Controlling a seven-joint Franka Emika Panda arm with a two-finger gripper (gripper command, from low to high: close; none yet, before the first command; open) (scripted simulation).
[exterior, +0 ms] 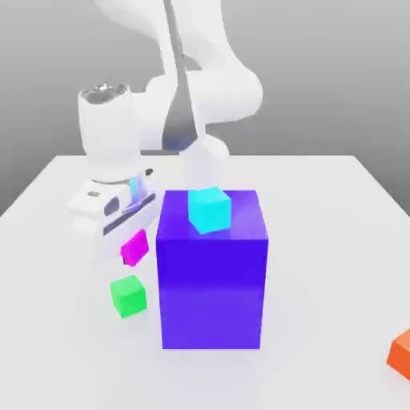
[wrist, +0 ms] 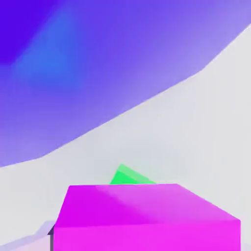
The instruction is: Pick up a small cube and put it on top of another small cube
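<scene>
The gripper (exterior: 134, 232) is gripping the magenta cube (exterior: 134, 247) with fingers closed on it — fingertips blurred — just above the green cube (exterior: 128, 295), apart from it. In the hand view, the magenta cube (wrist: 147, 218) is hiding most of the green cube (wrist: 128, 176) beside the blue-violet block (exterior: 212, 276) — the orange cube (exterior: 400, 352) being cut off.

On the white worktop (exterior: 320, 208) stands a big blue-violet block (exterior: 212, 276), with a cyan cube (exterior: 210, 210) resting on its top face. At about nine o'clock from the block, the claw (exterior: 132, 240) holds the magenta cube (exterior: 134, 247) tilted in the air; its fingers are blurred, so the grip looks closed rather than certain. The green cube (exterior: 128, 295) sits on the worktop just below the magenta one, apart from it. An orange cube (exterior: 403, 352) lies at four o'clock, well apart.
</scene>
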